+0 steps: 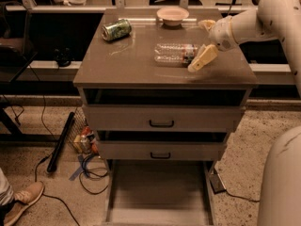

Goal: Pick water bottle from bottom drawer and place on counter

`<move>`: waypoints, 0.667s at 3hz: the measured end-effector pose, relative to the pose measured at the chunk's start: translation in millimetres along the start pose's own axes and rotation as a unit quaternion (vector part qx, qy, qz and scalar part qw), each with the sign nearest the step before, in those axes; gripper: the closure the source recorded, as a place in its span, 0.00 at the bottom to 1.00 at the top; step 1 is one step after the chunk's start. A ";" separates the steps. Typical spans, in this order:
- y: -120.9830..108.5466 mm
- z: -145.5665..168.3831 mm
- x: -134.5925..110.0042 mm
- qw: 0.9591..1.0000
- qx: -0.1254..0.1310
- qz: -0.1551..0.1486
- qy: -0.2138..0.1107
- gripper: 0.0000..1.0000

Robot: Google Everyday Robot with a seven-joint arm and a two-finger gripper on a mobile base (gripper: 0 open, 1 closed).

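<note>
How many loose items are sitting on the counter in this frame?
3: a green can at back left, a bowl at back centre, the water bottle lying on its side right of centre, with the open hand at its label end.

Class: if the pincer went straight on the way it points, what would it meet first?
Probably the water bottle, lying on its side on the counter right in front of the open pincer; depth is unclear.
</note>
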State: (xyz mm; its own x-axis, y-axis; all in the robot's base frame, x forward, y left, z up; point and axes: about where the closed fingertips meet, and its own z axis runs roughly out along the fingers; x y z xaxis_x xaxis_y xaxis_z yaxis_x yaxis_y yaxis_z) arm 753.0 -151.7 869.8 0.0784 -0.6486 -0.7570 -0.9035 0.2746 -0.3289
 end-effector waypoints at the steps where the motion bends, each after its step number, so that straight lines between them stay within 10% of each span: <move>1: -0.1 0.0 0.0 1.000 0.000 0.000 0.000 0.00; 2: -0.1 -34.2 14.2 0.999 0.032 0.006 -0.010 0.00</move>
State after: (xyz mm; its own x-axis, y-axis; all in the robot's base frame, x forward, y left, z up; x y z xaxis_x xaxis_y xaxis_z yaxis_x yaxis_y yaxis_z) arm 739.8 -185.2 878.3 0.0760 -0.6307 -0.7723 -0.8760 0.3277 -0.3538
